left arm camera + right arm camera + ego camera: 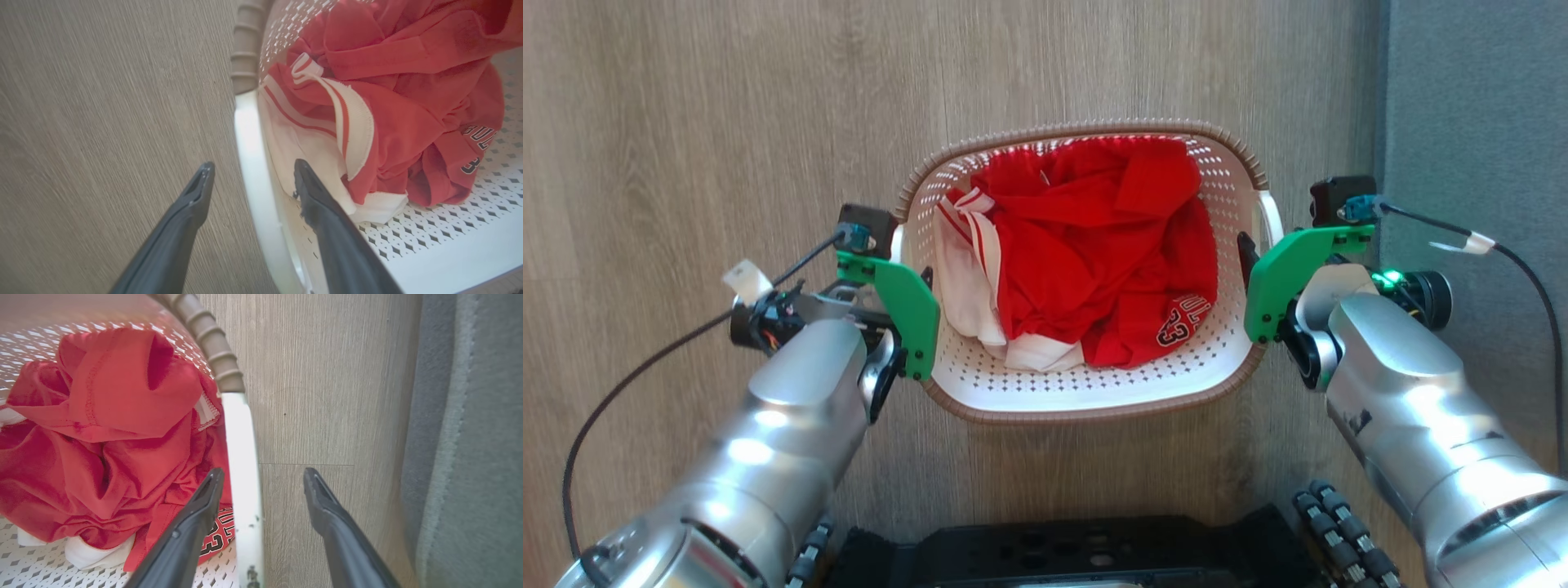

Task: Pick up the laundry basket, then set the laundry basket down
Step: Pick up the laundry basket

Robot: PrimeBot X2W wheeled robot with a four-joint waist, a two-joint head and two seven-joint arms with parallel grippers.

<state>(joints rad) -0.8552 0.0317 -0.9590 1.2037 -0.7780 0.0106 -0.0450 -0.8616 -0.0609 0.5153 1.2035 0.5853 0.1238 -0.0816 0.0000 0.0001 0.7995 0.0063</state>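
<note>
Wood floor (686, 122), laundry basket (1086, 412), left end effector (253, 165), right end effector (263, 472) astride handles (241, 437)

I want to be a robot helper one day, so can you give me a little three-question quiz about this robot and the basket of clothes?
1. True or false: the small white plastic lattice laundry basket with a brown woven-look rim stands on the grey-brown wood-look floor.
2. What colours are the crumpled cloth garments in the basket? A) blue and yellow B) red and white C) green and black
3. Fill in: the left gripper and right gripper each straddle a white side handle, jaws ____.
Key: 1 true; 2 B; 3 open.
</note>
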